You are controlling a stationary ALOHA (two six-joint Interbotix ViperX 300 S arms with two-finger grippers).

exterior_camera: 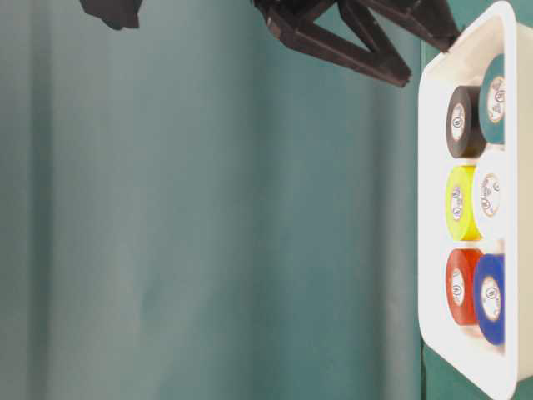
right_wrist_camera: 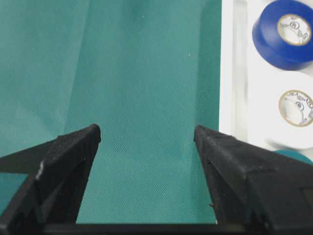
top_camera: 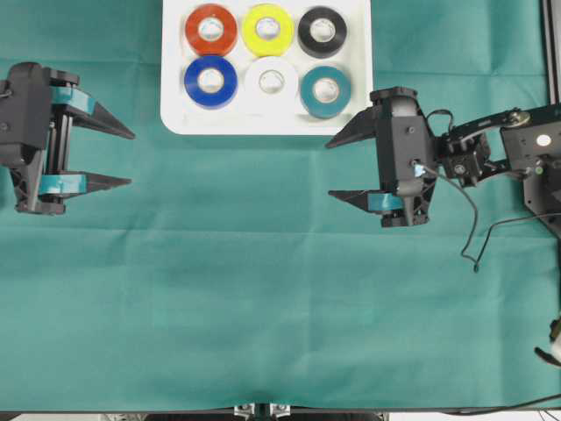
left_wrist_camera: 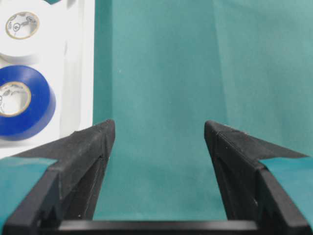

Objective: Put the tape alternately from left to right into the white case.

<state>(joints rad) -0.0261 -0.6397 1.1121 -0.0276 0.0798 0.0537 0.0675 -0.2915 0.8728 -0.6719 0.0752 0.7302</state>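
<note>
The white case lies at the top middle of the green cloth and holds several tape rolls in two rows: red, yellow, black, then blue, white and teal. My left gripper stands open at the left, its fingertips pointing right, with only cloth between them. My right gripper stands open just right of the case's near corner, pointing left, nothing in it. In the left wrist view the blue roll and white roll show at the left.
Green cloth covers the whole table. Black cables trail from the right arm. In the table-level view the case is at the right and the right gripper's fingers hang near its top corner.
</note>
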